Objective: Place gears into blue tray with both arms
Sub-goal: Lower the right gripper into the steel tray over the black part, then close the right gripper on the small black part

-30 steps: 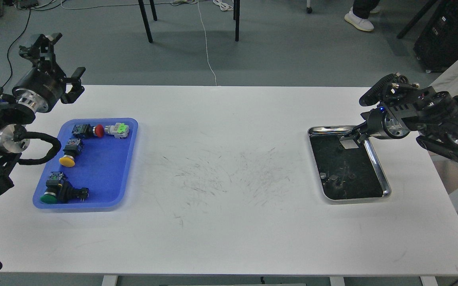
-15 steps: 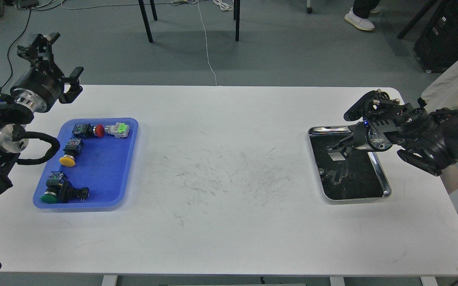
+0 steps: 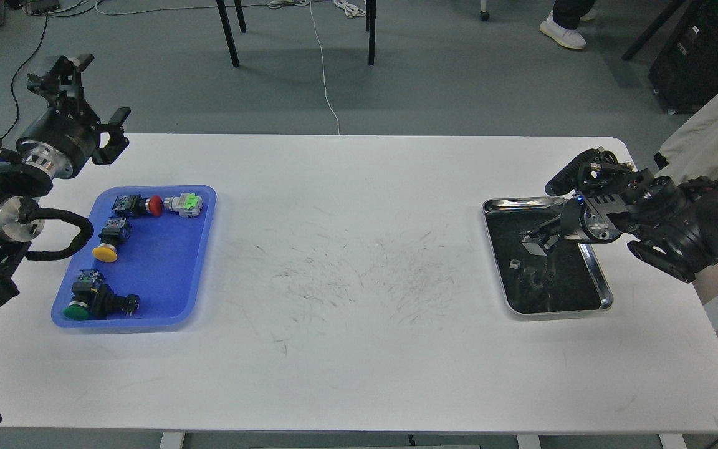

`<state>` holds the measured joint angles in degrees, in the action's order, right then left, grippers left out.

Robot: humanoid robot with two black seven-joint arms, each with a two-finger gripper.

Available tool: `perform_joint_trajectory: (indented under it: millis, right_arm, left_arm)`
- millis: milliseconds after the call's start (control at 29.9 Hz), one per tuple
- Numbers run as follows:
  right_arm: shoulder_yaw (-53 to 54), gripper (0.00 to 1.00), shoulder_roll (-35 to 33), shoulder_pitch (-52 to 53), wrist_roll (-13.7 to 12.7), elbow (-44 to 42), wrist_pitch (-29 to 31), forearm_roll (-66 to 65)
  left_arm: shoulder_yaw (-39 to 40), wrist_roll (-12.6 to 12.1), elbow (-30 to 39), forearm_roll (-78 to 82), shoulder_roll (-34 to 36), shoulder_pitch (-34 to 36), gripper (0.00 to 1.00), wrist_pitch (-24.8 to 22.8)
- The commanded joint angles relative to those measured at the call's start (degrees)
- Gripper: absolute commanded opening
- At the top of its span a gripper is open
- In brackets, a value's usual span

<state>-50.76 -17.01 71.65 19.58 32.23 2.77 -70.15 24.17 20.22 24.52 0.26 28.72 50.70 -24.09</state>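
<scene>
The blue tray [image 3: 153, 274] lies at the table's left and holds several push-button switches. My left gripper [image 3: 88, 93] hangs open and empty above the table's far left corner, behind the blue tray. At the right, my right gripper [image 3: 536, 241] points down-left, low over the upper middle of the silver tray [image 3: 591, 267]. Its dark fingers are too small to tell apart. Small dark shapes [image 3: 530, 279] lie below its tip on the tray's black inside. I cannot tell whether they are the gears or reflections.
Switches with a red cap [image 3: 155, 204], a yellow cap [image 3: 105, 252] and a green cap [image 3: 76, 310] fill the blue tray's left side. The white table [image 3: 359, 262] between the trays is scuffed. Chair legs and cables are on the floor beyond the far edge.
My right gripper has moved down to low over the silver tray's inside. The left arm has barely shifted.
</scene>
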Motion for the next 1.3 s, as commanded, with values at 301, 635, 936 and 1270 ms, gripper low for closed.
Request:
perform_joint_trajectory:
  millis: [301,635,936,1270]
  right_arm:
    - [2.94,0.78,0.22,-3.35,0.02,-4.01,0.13,2.91]
    - [4.88,0.77,0.31,-4.23,0.02,-3.84,0.13,3.27]
    - [4.79,0.74,0.31,-4.23,0.28,-3.31,0.22,3.27]
    - [4.70,0.57,0.40,-4.68,0.72,-3.14,0.22,3.26]
  left_arm:
    - [-0.08,-0.18,0.09,0.09,-0.07,0.01,0.99,0.09]
    - [-0.17,-0.26,0.09,0.09,-0.16,0.10,0.99,0.27]
    - [-0.26,-0.26,0.09,0.09,-0.07,0.10,0.99,0.27]
    - [-0.35,-0.26,0.09,0.18,0.02,0.10,0.99,0.27]
